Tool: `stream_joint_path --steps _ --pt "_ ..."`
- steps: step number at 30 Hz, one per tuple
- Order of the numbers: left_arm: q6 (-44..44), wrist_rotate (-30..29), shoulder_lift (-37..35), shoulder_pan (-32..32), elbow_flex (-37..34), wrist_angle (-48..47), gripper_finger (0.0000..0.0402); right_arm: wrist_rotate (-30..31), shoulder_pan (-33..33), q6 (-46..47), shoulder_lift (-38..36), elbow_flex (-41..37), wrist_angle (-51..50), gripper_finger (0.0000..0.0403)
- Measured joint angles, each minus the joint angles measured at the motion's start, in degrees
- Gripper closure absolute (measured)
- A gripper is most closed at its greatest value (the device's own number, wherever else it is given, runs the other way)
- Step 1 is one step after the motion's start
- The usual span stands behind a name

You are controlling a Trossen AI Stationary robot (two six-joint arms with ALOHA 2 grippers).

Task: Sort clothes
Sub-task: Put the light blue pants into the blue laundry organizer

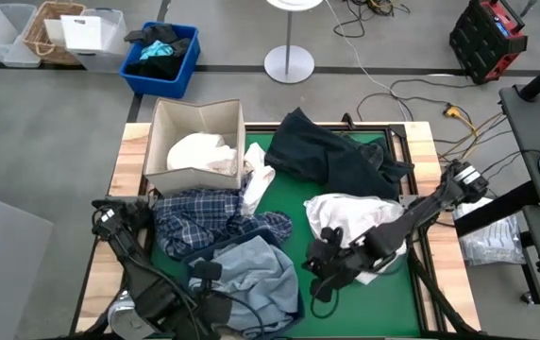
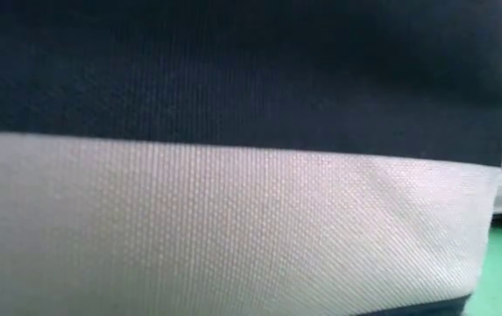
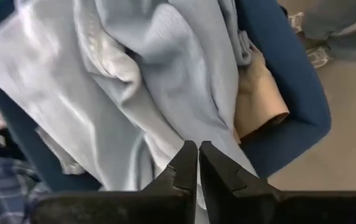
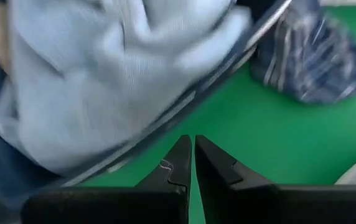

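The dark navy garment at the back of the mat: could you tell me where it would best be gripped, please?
Probably the raised fold near the middle of the dark navy garment, approached from straight above: it lies crumpled on the green mat, so the ridge offers fabric to pinch.

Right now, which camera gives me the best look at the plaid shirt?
The high view: the plaid shirt lies whole on the green mat, beside the cardboard box. The right wrist view catches one bunched part; the left wrist view only a corner. The low view is blocked by fabric.
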Motion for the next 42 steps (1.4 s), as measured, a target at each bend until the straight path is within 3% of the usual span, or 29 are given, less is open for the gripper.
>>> stream_joint_path --steps 10,19,32,42 --pt "-3.7 0.7 -0.1 -0.6 -5.9 0.0 0.0402 -4.9 3.0 4.4 7.2 0.2 6.2 0.0390" --pt "-3.1 0.6 -0.2 -0.8 -8.7 0.1 0.0402 -5.9 5.0 3.4 10.0 6.6 6.9 0.0390" --pt "-1.3 -0.9 -0.7 -0.7 -21.4 5.0 0.0402 -9.8 5.6 0.0 16.9 14.9 7.2 0.0390" --pt "-1.8 -0.6 -1.0 -0.4 -24.1 6.1 0.0402 -7.0 5.5 3.5 14.0 15.5 -6.6 0.0390"
